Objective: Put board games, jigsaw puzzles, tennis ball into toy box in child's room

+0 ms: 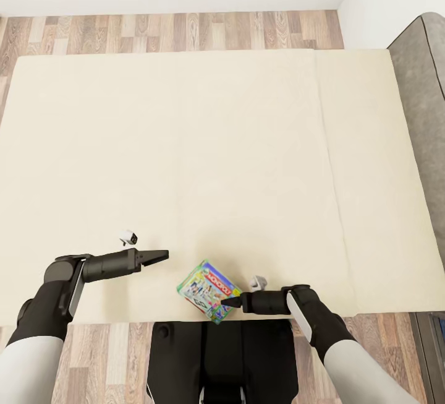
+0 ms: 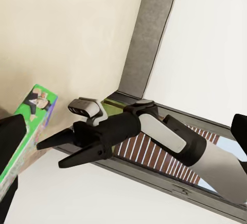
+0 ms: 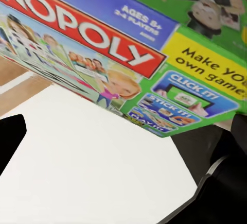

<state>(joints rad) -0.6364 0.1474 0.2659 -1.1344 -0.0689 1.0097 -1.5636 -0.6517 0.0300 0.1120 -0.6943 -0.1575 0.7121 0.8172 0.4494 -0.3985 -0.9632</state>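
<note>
Just right fingers (image 1: 231, 299) touching board game (image 1: 207, 289)

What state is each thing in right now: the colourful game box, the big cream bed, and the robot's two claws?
Green, blue and red cartoon-printed board game box: closed, tilted over the bed's front edge.
Large cream bed: otherwise bare, a seam down the mattress.
Right gripper: fingertips at the box's edge; grip cannot be told.
Left gripper: holding nothing, over the mattress, apart from the box.
</note>
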